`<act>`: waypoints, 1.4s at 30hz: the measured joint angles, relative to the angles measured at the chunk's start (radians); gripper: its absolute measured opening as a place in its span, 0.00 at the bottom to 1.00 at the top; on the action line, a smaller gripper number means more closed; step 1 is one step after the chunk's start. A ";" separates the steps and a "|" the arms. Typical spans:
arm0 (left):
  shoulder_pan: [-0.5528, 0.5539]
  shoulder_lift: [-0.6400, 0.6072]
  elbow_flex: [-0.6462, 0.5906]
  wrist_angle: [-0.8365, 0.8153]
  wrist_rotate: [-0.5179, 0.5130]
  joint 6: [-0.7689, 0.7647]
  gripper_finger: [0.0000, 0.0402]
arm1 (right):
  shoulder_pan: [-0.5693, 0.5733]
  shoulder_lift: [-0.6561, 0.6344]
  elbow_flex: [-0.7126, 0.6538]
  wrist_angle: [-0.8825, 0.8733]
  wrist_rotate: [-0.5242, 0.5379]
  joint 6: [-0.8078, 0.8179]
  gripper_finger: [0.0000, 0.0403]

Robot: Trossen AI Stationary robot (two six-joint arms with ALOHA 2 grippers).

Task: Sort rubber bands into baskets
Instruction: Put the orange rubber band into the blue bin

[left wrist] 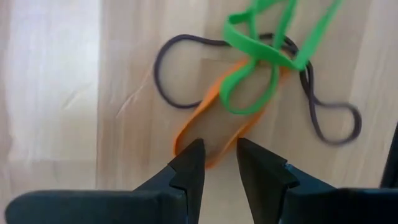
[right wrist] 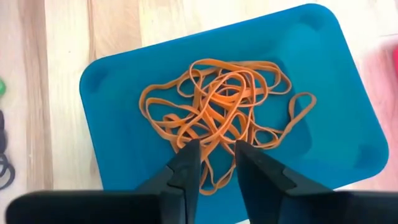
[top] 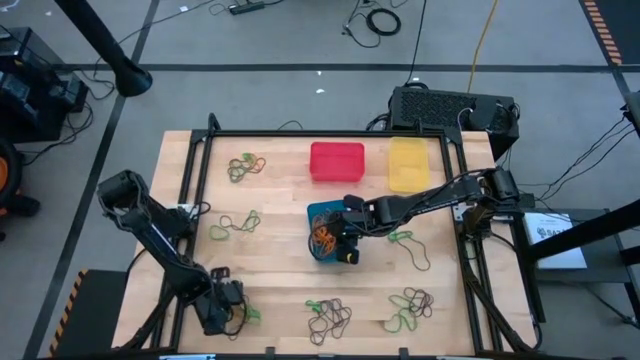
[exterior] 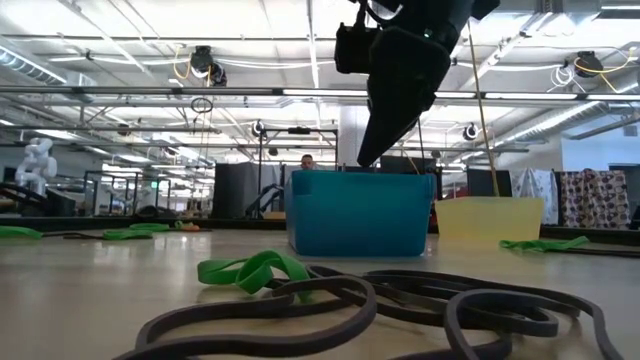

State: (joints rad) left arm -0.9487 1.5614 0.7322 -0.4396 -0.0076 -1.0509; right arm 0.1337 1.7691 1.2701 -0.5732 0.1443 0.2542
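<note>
My left gripper (top: 232, 305) (left wrist: 219, 152) is near the table's front left corner, pointing down. It is open over a small tangle of one orange rubber band (left wrist: 200, 112), one green (left wrist: 261, 56) and one dark (left wrist: 161, 74) lying flat on the wood. The orange band's near end lies between the fingertips. My right gripper (top: 345, 245) (right wrist: 216, 152) (exterior: 365, 160) hangs open above the blue basket (right wrist: 112, 93) (exterior: 360, 215) at mid-table. A heap of orange bands (right wrist: 217, 106) lies on the basket's floor. The red basket (top: 337, 160) and the yellow basket (top: 408, 163) stand behind it. My left gripper stands over the orange band's near end (left wrist: 214, 163) from above, one fingertip on each side. I cannot tell whether the tips touch the band or the table. The band lies flat and slack.
More mixed piles of bands lie at the far left (top: 245, 165), the mid left (top: 235, 225), the front middle (top: 330, 315), the front right (top: 410, 310) and right of the blue basket (top: 405, 240). A black frame (top: 330, 133) borders the table's far and side edges.
</note>
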 joint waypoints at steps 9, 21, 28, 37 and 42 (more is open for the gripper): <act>-0.015 0.003 0.000 -0.016 0.004 0.228 0.24 | 0.000 0.000 0.000 0.000 -0.020 0.071 0.23; -0.001 -0.019 0.029 -0.043 0.082 0.243 0.01 | -0.001 -0.002 0.010 0.013 -0.184 0.187 0.23; 0.045 -0.169 0.141 -0.306 0.112 0.317 0.01 | 0.000 -0.036 0.106 0.000 -0.285 0.233 0.23; 0.162 -0.371 0.304 -0.495 0.021 0.529 0.01 | 0.016 -0.140 0.244 -0.009 -0.279 0.243 0.23; 0.273 -0.406 0.349 -0.450 -0.279 0.768 0.00 | 0.047 -0.224 0.261 -0.010 -0.274 0.257 0.23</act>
State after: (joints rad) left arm -0.6756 1.1550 1.0810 -0.8896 -0.2865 -0.2833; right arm 0.1805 1.5450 1.5311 -0.5831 -0.1300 0.5113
